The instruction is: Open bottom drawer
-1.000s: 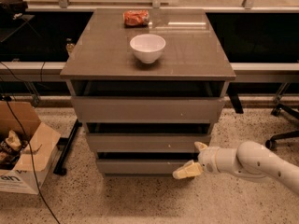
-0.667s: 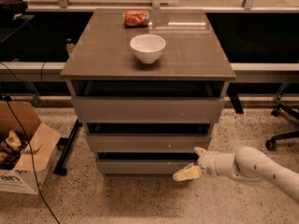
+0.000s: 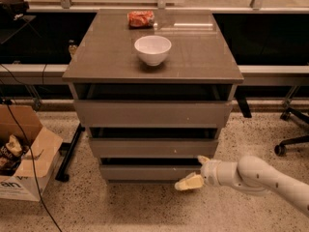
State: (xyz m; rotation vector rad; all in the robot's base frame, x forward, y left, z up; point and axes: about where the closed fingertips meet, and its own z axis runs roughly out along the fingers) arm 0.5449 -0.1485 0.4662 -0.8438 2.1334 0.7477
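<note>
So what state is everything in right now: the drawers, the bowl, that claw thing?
Bottom drawer: shut.
Middle drawer: shut.
Top drawer: shut.
Gripper: open, at the bottom drawer's right end.
Bowl: upright, looks empty.
Box: flaps open, on the floor.

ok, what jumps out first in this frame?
The white arm reaching in from lower right, its tool at the right end of the bottom drawer. Then the grey three-drawer cabinet, centre frame, with a white bowl and a red packet on its top.
</note>
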